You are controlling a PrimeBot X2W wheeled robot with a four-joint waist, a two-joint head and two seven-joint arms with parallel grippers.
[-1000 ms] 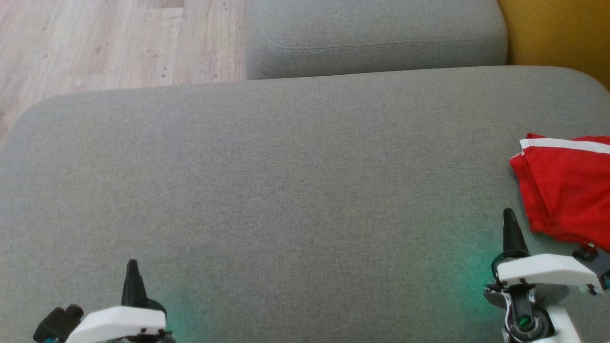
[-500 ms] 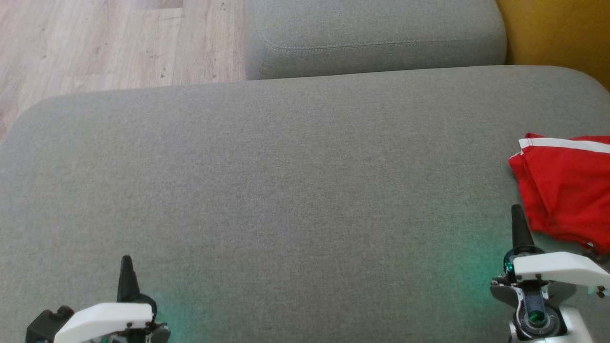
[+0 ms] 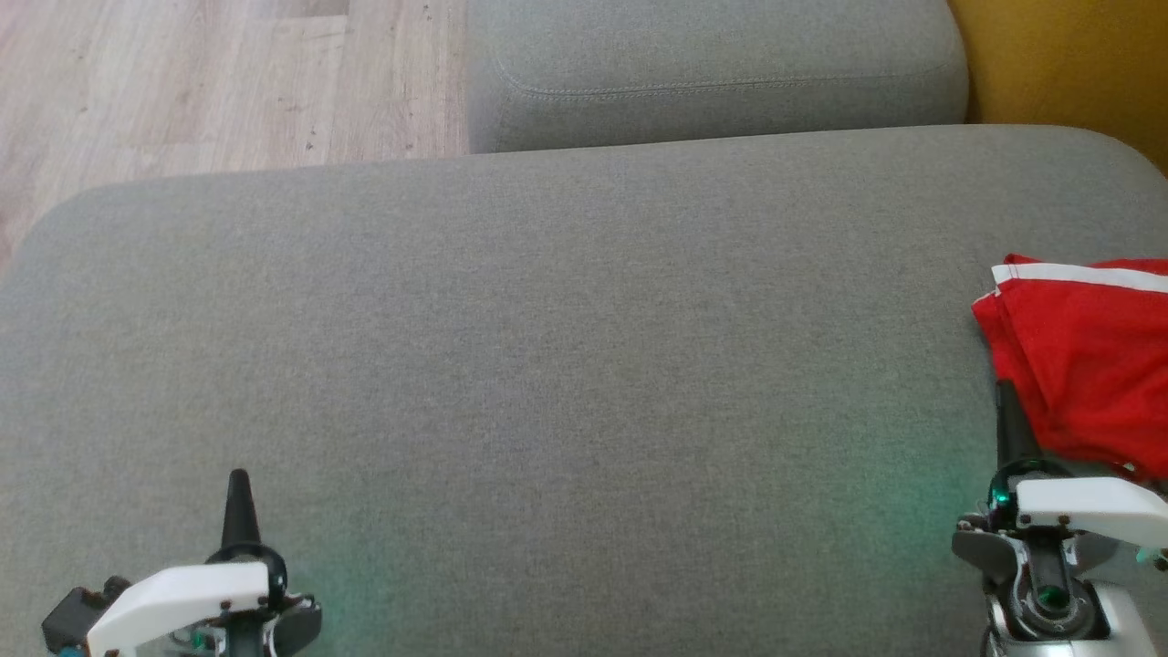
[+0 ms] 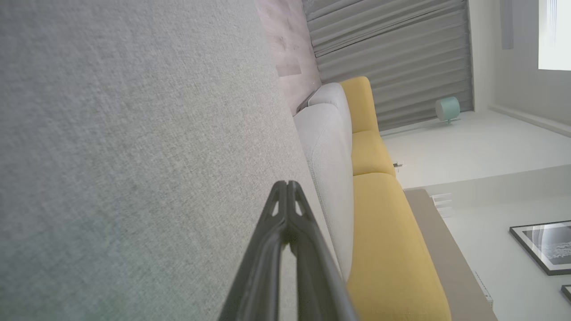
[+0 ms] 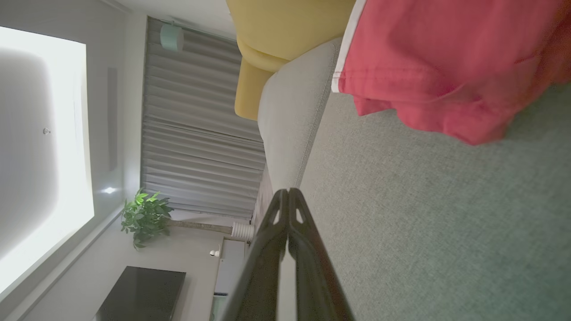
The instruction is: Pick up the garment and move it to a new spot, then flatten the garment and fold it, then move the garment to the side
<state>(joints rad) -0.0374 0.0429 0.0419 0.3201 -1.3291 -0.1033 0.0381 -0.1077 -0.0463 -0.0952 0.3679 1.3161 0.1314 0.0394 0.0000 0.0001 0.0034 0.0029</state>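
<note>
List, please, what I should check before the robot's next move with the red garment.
1. Left gripper shut and holding nothing: ok.
2. Right gripper shut and holding nothing: ok.
3. Right gripper apart from the red garment: ok, the right wrist view shows grey cushion between them.
4. Whole garment within the head view: not ok, its right part is cut by the frame edge.
5. Garment folded neatly: cannot tell; layered edges show, the rest is out of frame.
</note>
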